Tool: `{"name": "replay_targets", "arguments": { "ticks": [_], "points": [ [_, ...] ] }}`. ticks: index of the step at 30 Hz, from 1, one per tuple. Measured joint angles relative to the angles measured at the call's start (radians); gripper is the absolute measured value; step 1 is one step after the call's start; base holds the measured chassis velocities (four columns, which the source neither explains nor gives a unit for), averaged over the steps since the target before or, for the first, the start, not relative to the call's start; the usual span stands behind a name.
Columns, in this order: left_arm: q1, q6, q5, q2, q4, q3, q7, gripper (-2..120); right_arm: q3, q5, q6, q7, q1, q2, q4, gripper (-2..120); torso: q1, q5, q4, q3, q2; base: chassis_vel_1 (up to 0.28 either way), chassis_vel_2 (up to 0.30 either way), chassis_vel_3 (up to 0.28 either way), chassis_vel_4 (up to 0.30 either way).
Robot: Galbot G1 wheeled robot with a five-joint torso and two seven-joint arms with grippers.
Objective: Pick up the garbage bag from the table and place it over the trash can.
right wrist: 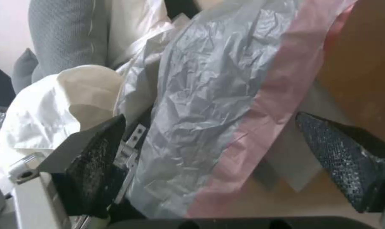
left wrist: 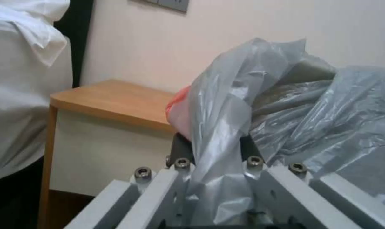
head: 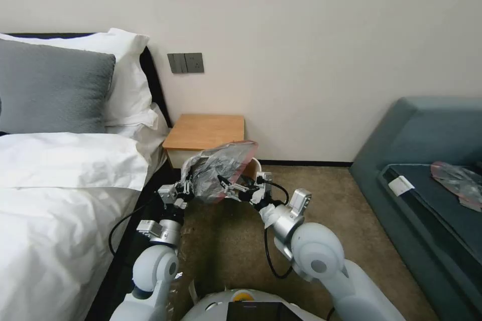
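The garbage bag (head: 219,164), crumpled grey film with a pink-red rim, hangs in the air in front of the table (head: 206,132). My left gripper (head: 186,188) is shut on a bunched fold of the bag (left wrist: 218,127) at its left side. My right gripper (head: 227,188) is open at the bag's lower right; its black pads (right wrist: 97,159) stand wide apart with the pink rim (right wrist: 260,127) hanging between them, untouched. The trash can (head: 254,165) stands on the floor behind the bag, with just a strip of its cream rim showing.
A bed with white covers (head: 60,185) runs close along my left arm. A grey-blue sofa (head: 427,160) fills the right side, with another pinkish clear bag (head: 454,179) on its seat. Brown carpet (head: 226,241) lies open between them.
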Motion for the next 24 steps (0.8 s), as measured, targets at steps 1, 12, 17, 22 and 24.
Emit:
{"name": "replay_targets", "arguments": {
  "ticks": [1, 12, 17, 22, 24],
  "points": [
    [0.0, 0.0, 0.0, 0.0, 0.0, 0.0, 0.0, 5, 0.0, 0.0, 0.0, 0.0, 0.0, 0.0, 0.0, 100, 0.0, 0.0, 0.0, 0.0, 0.0, 0.0, 0.0, 0.0, 0.0],
    [0.007, 0.0, 0.0, 0.003, -0.002, 0.003, 0.002, 5, -0.01, -0.034, 0.002, -0.03, 0.013, 0.023, -0.025, 89, 0.0, 0.0, 0.0, 0.0, 0.0, 0.0, 0.0, 0.0, 0.0],
    [0.006, 0.001, 0.0, -0.001, -0.001, 0.005, 0.002, 5, -0.019, -0.056, 0.008, -0.048, 0.011, 0.034, -0.034, 67, 0.0, -0.0001, 0.0, 0.0, 0.0, 0.0, 0.0, 0.0, 0.0],
    [0.005, 0.002, -0.002, -0.001, -0.003, 0.003, 0.002, 5, -0.021, -0.074, 0.012, -0.058, 0.009, 0.04, -0.043, 48, 0.0, 0.0, 0.0, 0.0, 0.0, 0.0, 0.0, 0.0, 0.0],
    [0.005, 0.002, -0.003, -0.001, -0.003, 0.003, 0.002, 5, -0.021, -0.076, 0.013, -0.059, 0.009, 0.041, -0.044, 44, 0.0, -0.0001, 0.0, 0.0, 0.0, 0.0, 0.0, 0.0, 0.0]
  ]
}}
